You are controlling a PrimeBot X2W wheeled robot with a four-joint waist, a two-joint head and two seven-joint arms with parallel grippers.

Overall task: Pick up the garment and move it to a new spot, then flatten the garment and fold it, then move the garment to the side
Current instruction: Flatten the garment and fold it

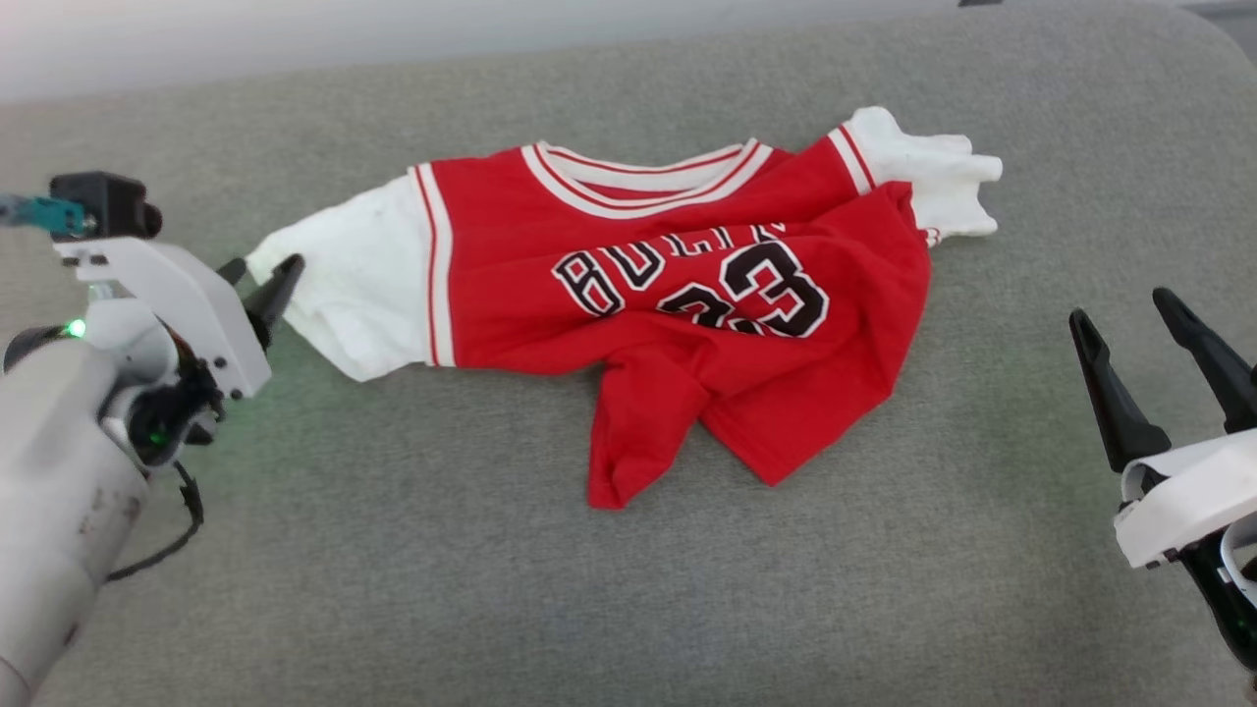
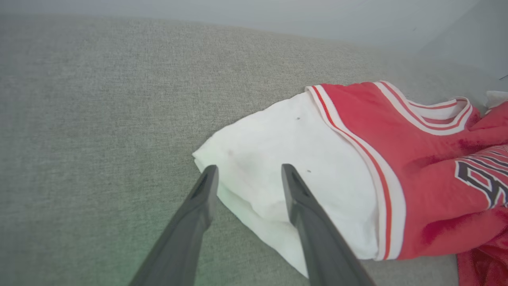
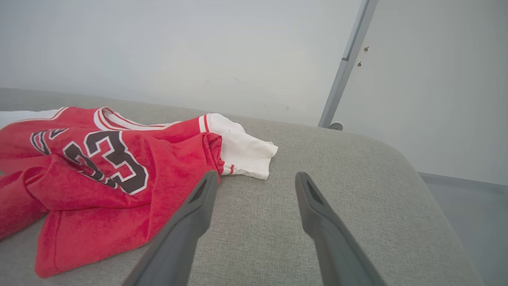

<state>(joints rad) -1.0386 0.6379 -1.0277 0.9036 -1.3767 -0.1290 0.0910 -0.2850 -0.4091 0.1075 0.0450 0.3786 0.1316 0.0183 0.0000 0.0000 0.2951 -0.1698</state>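
The garment lies crumpled in the middle of the grey padded surface. Folds cut off part of its lettering, and its hem is bunched. The left claw, fingers spread, slants downward at the white sleeve's corner and grips nothing. The right claw stands wide, well apart from the garment.

**Setting.** A bare indoor test room, more likely a lab than a home. A grey upholstered pad served as the work surface. Beyond it stood a plain pale wall, a metal pole at far right, and a grey floor.
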